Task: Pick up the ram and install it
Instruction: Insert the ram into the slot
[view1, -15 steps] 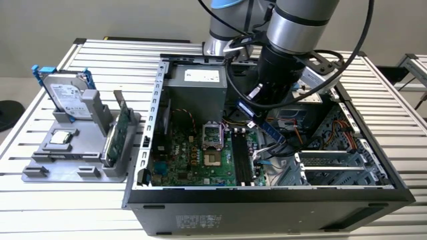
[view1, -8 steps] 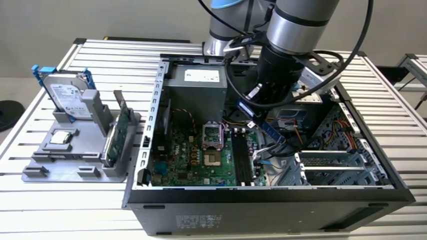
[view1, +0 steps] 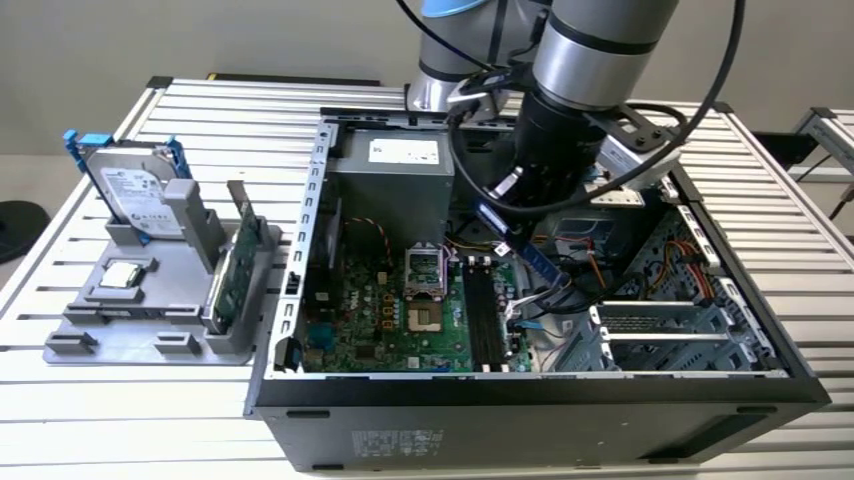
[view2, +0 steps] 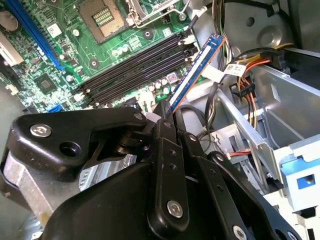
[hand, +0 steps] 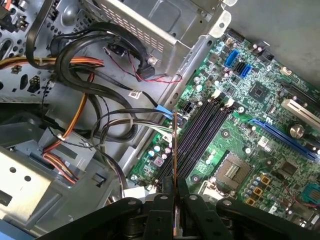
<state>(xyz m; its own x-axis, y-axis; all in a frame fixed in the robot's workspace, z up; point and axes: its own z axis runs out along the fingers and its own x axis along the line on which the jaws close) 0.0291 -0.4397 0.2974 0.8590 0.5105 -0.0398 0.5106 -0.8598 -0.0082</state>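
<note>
The ram (view1: 530, 257) is a thin blue-edged stick hanging tilted inside the open computer case (view1: 534, 385), with my gripper (view1: 514, 228) shut around its middle. It hovers just above and to the exterior view's right of the black memory slots (view1: 483, 315). In the second wrist view the ram (view2: 194, 72) sticks out from between the black fingers (view2: 162, 132), apart from the slots (view2: 135, 65), which hold no stick. The first wrist view has the ram (hand: 174, 150) edge-on over the slots (hand: 200, 135), clamped by the gripper (hand: 175, 189).
Bundled cables (view1: 561, 285) and a metal drive cage (view1: 667, 330) crowd the case beside the ram. The power supply (view1: 400, 165) sits at the back. On the exterior view's left a grey fixture (view1: 134, 300) carries a hard drive (view1: 134, 190) and a green expansion card (view1: 230, 280).
</note>
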